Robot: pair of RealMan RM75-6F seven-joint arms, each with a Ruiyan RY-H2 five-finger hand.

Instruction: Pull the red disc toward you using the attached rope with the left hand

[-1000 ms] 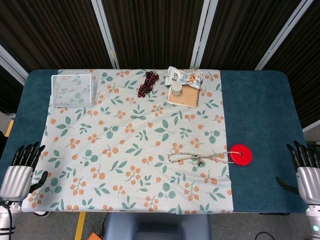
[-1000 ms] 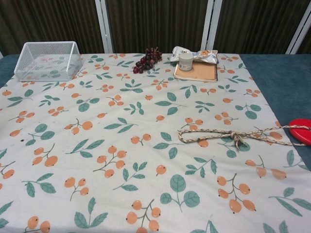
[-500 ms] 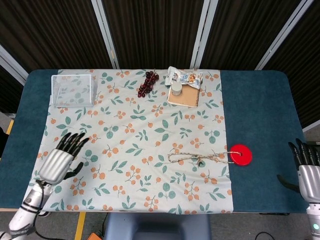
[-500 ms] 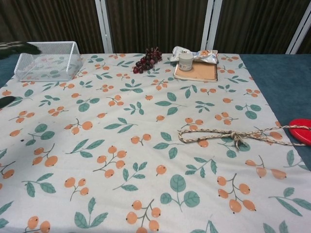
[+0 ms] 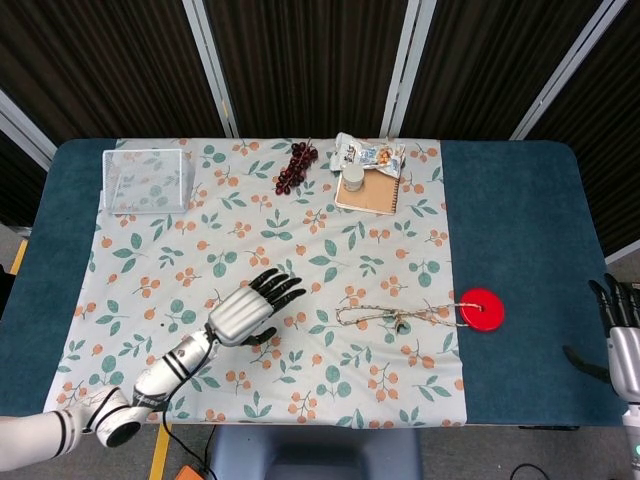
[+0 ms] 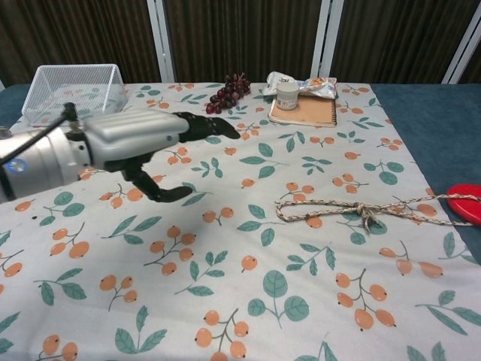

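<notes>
A red disc [image 5: 481,309] lies on the blue table just off the right edge of the floral cloth; its left rim shows at the chest view's edge [image 6: 465,201]. A knotted beige rope [image 5: 398,316] runs from it leftward across the cloth [image 6: 361,210]. My left hand [image 5: 251,309] hovers open over the cloth, fingers spread and pointing right, well left of the rope's loop [image 6: 146,139]. It holds nothing. My right hand [image 5: 620,337] stays open at the table's right edge, off the chest view.
A white wire basket [image 5: 146,180] sits at the far left. Dark grapes [image 5: 295,167], a snack packet [image 5: 367,153], a small jar [image 5: 353,178] and a spiral notebook [image 5: 369,191] lie at the back of the floral cloth [image 5: 270,250].
My left hand has swung from the table's left edge in over the cloth, rightward toward the rope. The right hand has stayed at about the same height. Disc and rope have not moved.
</notes>
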